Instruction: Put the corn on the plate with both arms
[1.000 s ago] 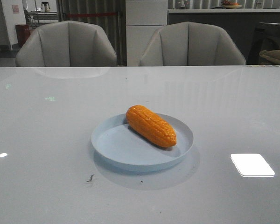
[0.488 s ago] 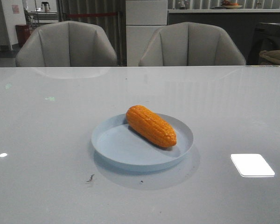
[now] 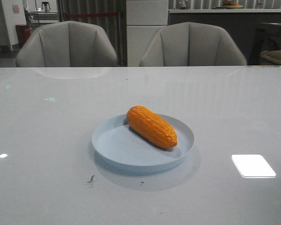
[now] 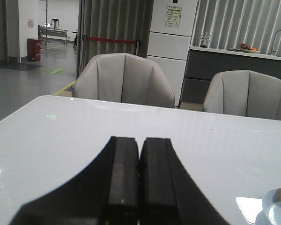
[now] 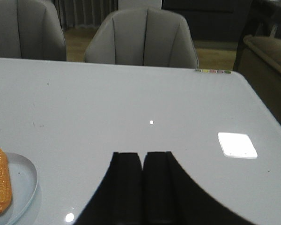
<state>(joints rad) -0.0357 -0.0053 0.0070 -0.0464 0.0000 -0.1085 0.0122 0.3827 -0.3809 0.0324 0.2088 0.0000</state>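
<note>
Corn (image 3: 151, 126) is lying on its side inside the plate (image 3: 117, 150), running at a slant from the far left part of the rim toward the right side, its blunt end pointing away from the robot and its tapered end pointing nearer and to the right. The plate is sitting near the middle of the glossy pale counter (image 3: 47, 140), casting a soft shadow on the near side, and a bright rectangular glare (image 3: 253, 165) is shining on the surface to its right. Neither arm is showing in the front view. In the left wrist view the left gripper (image 4: 139, 180) is hovering over bare counter with its two black fingers (image 4: 123, 178) pressed flat together and holding nothing; a sliver of the plate and corn is peeking in at the edge of that picture, well apart from the fingers. In the right wrist view the right gripper (image 5: 142, 187) is likewise pointing out over the counter, its fingers (image 5: 127, 187) meeting with seemingly only a thin dark seam between them and nothing in their hold, though the lighting there is dim. The plate and corn are sitting off to the side of that gripper, apart from it. Two grey chairs (image 3: 68, 44) are standing behind the counter's far edge.
</note>
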